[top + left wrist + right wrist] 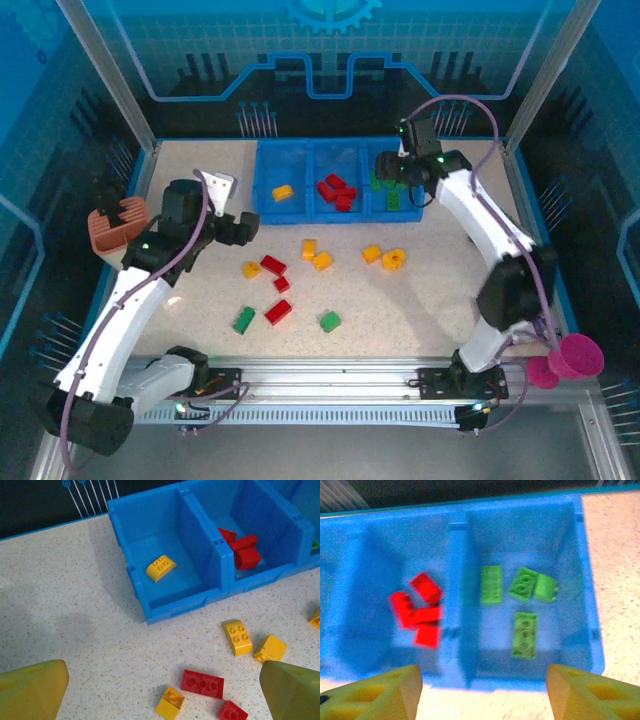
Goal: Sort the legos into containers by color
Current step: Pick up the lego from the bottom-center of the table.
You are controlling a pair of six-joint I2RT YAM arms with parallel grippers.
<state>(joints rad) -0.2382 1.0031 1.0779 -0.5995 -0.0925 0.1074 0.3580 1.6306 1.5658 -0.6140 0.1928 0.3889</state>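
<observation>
- The right gripper [480, 692], jaws apart and empty, hovered at upper frame over the tray [455, 630] and its green legos [524, 635].
- The left gripper [162, 690] gaped wide, holding nothing.
- Roughly ten loose legos [322, 261] lay unsorted at centre frame.

Speckled beige tabletop [430, 300], matte finish. Back wall is a translucent blue panel [200, 50] printed with lighter circuit-style lines and a gear emblem [333, 10] at top centre. Side panels [40, 120] likewise blue, patterned. Slanting aluminium posts [105, 70] frame the enclosure at the rear corners. Slotted aluminium rail [330, 372] runs along the near edge. Light bright and even; shadows soft and faint.
</observation>
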